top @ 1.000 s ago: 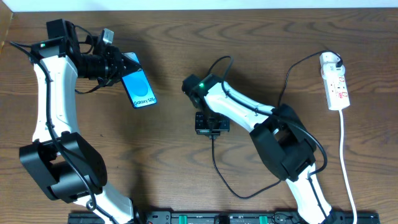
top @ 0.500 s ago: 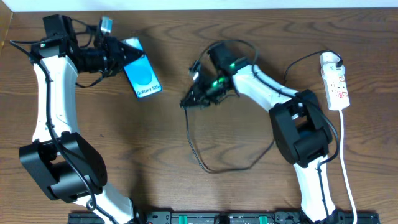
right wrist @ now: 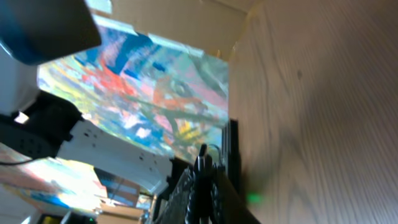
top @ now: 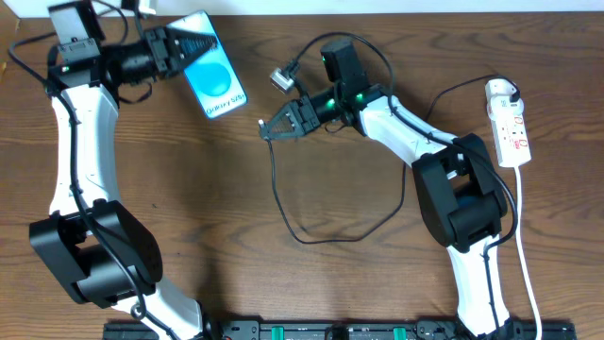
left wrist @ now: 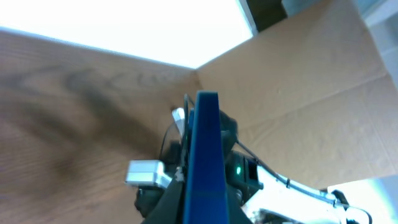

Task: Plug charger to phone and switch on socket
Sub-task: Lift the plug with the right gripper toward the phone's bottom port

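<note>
My left gripper (top: 179,49) is shut on the top end of the phone (top: 215,79) and holds it tilted above the table at the far left, its blue screen facing up. In the left wrist view the phone (left wrist: 205,149) shows edge-on between the fingers. My right gripper (top: 267,129) is shut on the black plug tip of the charger, right of the phone and apart from it. The charger cable (top: 326,238) loops down over the table and back up to the white adapter (top: 500,92) on the socket (top: 514,137). The plug (right wrist: 202,163) sticks out between the right fingers.
The socket's white cord (top: 525,236) runs down the right side to the front edge. The far table edge lies just behind the phone. A black rail (top: 340,331) runs along the front. The right arm (top: 396,127) reaches across the middle.
My left gripper has lifted the phone further toward the far edge. My right gripper has carried the plug tip up and left toward the phone, dragging the cable loop with it.
</note>
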Controlling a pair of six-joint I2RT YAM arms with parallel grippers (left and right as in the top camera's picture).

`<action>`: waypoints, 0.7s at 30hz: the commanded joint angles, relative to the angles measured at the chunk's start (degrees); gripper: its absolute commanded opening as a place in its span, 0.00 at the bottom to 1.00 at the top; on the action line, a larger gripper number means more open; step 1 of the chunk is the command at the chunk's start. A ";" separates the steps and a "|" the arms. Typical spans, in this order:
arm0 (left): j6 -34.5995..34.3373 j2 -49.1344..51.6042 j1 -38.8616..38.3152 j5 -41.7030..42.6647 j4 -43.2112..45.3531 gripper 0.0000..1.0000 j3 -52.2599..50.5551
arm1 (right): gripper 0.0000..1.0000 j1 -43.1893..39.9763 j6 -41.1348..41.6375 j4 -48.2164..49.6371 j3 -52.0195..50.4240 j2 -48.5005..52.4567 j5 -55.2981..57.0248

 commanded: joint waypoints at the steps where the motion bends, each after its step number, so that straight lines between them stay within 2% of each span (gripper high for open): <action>1: -14.27 -1.40 0.13 0.04 5.88 0.08 0.61 | 0.03 1.01 13.73 8.85 0.26 0.28 -2.27; 6: -24.92 -1.40 0.13 -2.40 16.20 0.07 0.61 | 0.03 1.40 31.58 33.24 0.26 0.28 -2.25; 12: -27.10 -1.40 0.13 -2.27 19.87 0.07 0.61 | 0.04 1.29 48.63 54.49 0.24 0.28 -2.23; 16: -27.06 -1.40 -0.04 -1.44 19.91 0.08 0.61 | 0.05 1.25 53.07 59.36 0.26 0.28 -1.49; 21: -26.80 -1.40 -1.11 0.98 20.33 0.07 0.61 | 0.04 1.22 54.58 59.63 0.26 0.28 -0.72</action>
